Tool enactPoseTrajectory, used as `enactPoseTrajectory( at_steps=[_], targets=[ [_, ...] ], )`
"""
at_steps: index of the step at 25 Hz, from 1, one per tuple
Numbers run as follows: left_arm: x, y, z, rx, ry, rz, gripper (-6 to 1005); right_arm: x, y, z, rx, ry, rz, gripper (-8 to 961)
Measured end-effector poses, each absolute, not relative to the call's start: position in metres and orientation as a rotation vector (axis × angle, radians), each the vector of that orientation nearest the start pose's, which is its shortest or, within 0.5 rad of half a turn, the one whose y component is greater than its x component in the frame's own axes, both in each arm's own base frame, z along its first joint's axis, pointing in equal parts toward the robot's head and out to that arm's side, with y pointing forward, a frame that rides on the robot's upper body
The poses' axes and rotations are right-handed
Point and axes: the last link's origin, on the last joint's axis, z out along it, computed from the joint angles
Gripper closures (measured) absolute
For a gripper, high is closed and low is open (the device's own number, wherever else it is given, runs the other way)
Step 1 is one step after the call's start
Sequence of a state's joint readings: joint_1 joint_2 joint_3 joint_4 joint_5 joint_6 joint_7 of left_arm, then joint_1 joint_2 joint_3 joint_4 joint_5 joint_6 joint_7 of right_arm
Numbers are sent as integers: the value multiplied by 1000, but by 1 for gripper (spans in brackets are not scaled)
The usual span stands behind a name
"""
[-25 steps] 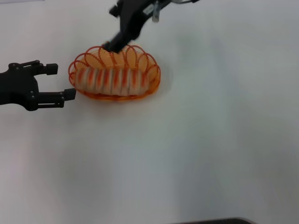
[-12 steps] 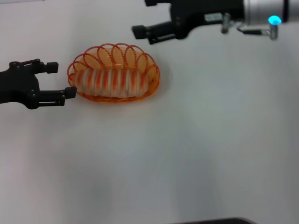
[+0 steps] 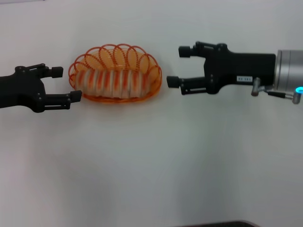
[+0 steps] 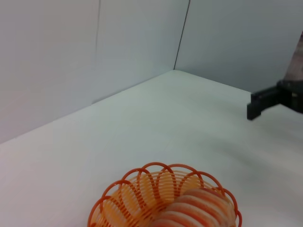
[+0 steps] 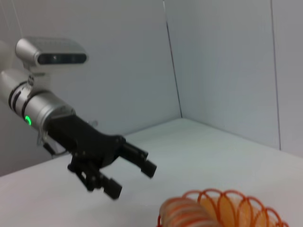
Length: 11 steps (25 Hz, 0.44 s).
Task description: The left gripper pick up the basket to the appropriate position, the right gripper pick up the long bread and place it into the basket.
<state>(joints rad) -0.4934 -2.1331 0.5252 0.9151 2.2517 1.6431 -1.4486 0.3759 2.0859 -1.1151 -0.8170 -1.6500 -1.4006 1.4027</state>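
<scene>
Left gripper (image 3: pixel 64 84) and right gripper (image 3: pixel 176 65), both spread, level, facing inward.

The left gripper (image 3: pixel 62 84) runs off the head view's edge, so only its claw and a stub of black arm show; the right gripper (image 3: pixel 175 66) loses its silver wrist at the opposite edge. In the left wrist view the basket (image 4: pixel 142 198) and the long bread (image 4: pixel 194 208) are cut by the frame's border; the right wrist view likewise shows only part of both, and the label on the right arm is too small to read.
</scene>
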Motion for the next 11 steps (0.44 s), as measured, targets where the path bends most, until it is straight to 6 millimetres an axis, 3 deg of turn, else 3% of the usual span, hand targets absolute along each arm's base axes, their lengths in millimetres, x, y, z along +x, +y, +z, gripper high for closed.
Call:
enactPoseTrajectory(
  at_steps=[11],
  targets=[
    [-287, 313, 28, -2712, -663, -448, 115, 272, 294, -21, -2699, 481, 674, -2]
  ],
)
